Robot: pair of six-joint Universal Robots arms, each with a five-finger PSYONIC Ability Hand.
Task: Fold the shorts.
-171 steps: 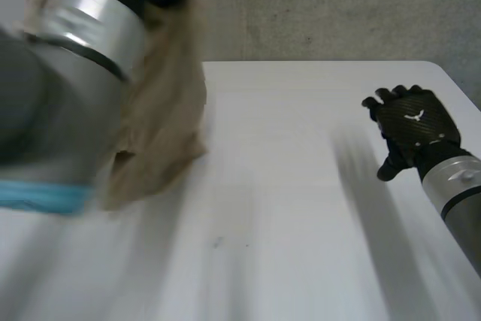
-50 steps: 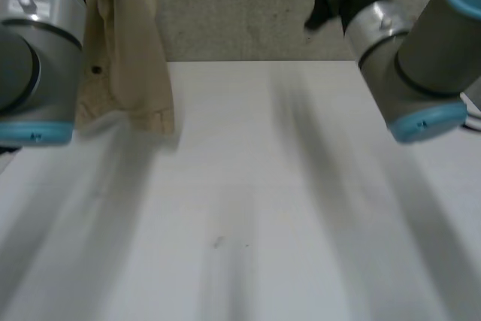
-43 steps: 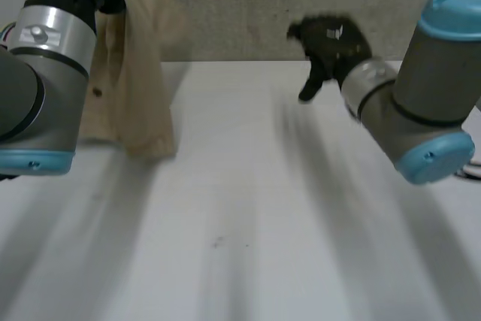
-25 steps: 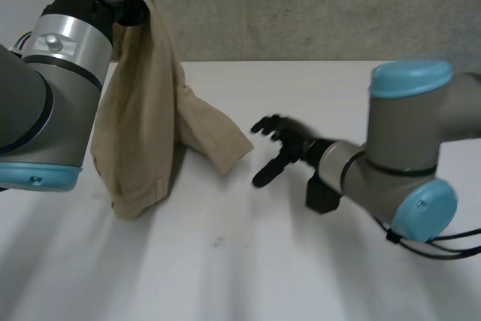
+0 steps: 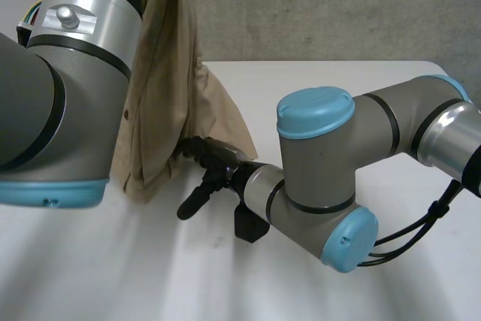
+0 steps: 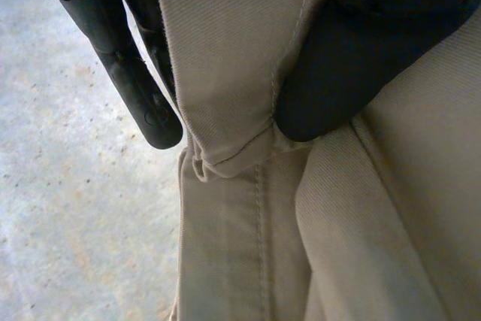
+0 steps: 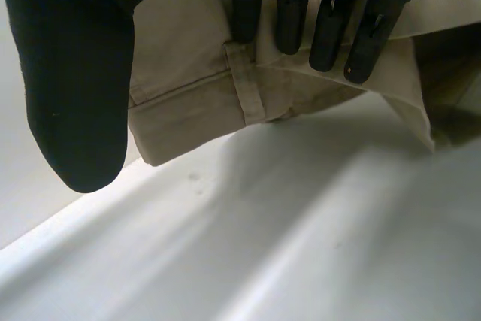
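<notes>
Shorts (image 5: 161,95) over table (image 5: 338,80), at left.
Pinched at top in left hand (image 6: 353,73), high up; lower edge down near table. Just right of that edge, low, right hand (image 5: 218,167), fingertips (image 7: 289,35) at cloth, thumb apart on the near side. Wall (image 5: 338,5) behind table.

Found no legible text, label, brand or number. Saw none on the shorts (image 5: 161,88) or the table (image 5: 353,80).
</notes>
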